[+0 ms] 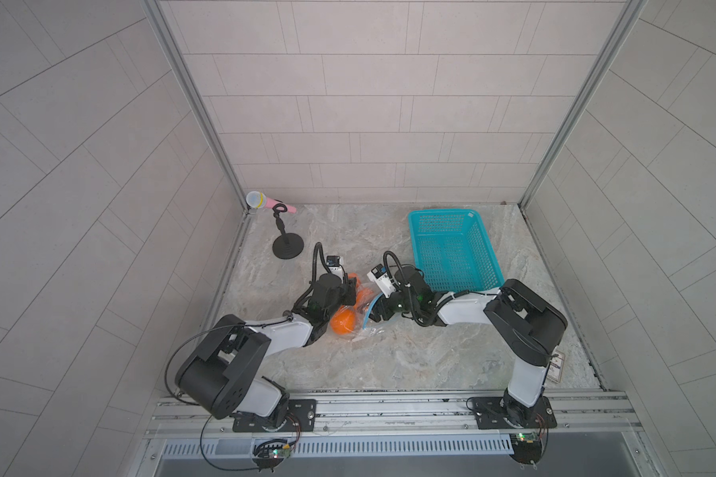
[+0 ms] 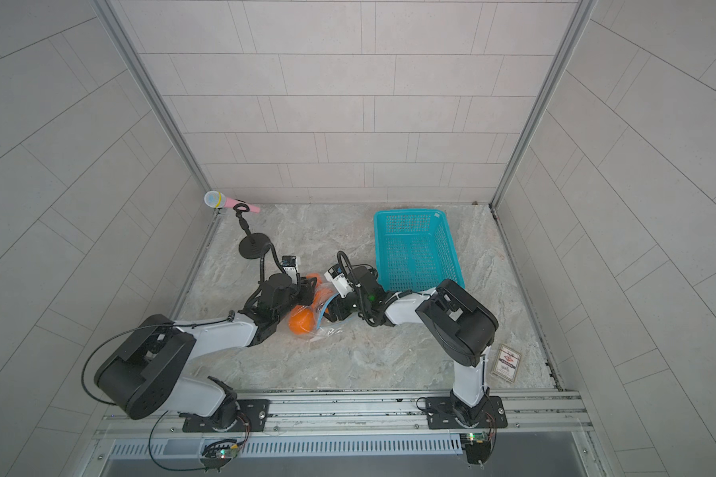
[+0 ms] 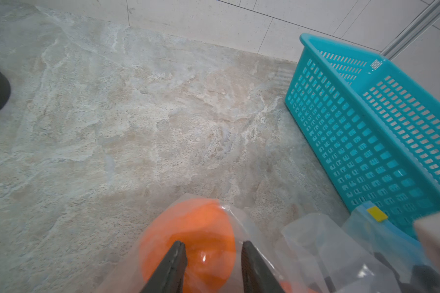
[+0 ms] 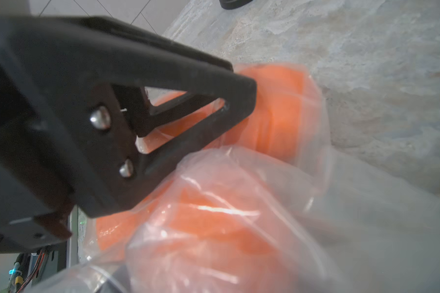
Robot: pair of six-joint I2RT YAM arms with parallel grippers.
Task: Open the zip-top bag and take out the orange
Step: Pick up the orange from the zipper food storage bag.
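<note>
Bag (image 3: 315, 241) film lies under the left pincer (image 3: 212, 243), whose jaws stand partly apart astride an orange (image 3: 188, 223) inside; whether they squeeze it, I cannot tell. The right pincer (image 1: 380, 312) sits at the blue zip strip (image 1: 368, 314); its grip is hidden. A second orange (image 1: 343, 323) shows beside the left wrist. The bag rests in the middle of the bench (image 1: 389, 363), near a teal basket (image 1: 443, 212); a mic stand (image 1: 287, 247) is farther off.

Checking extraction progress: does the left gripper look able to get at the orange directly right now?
Probably not: the left gripper sits open over the orange, but the zip-top bag wraps the fruit, so it would meet only plastic.
</note>
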